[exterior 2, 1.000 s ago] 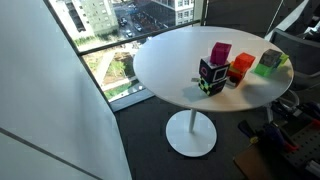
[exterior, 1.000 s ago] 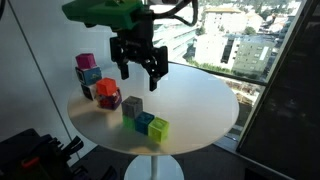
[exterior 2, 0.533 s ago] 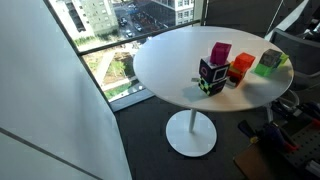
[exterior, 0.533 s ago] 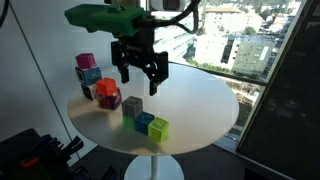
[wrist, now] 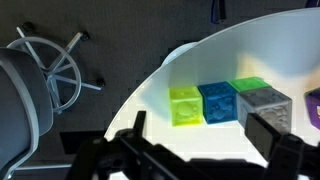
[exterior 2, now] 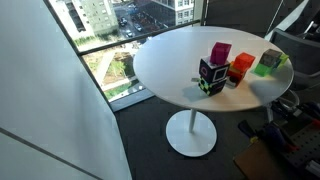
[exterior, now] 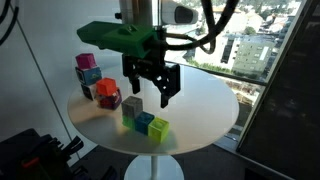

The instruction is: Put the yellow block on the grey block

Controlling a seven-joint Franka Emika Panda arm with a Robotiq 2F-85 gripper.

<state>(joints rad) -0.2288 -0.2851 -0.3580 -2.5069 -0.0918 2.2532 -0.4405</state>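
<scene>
The gripper is seen held above the round white table, jaws spread apart, nothing between them. In the wrist view the gripper is seen as dark fingers at the bottom of the frame, empty, with the block row beyond them.

The yellow block is found on the table near its front edge, at the end of a short row of cubes. It is also seen in the wrist view, resting flat and apart from the gripper. A blue cube is set right against it. A green cube comes next, and the grey block sits on top of it at the far end of the row. In an exterior view the grey block sits below and to the side of the fingers, not touched. Nothing is stacked on it.

A second cluster is seen at the table's far side, including an orange-red cube beside other coloured cubes. A chair base is visible on the floor in the wrist view.
</scene>
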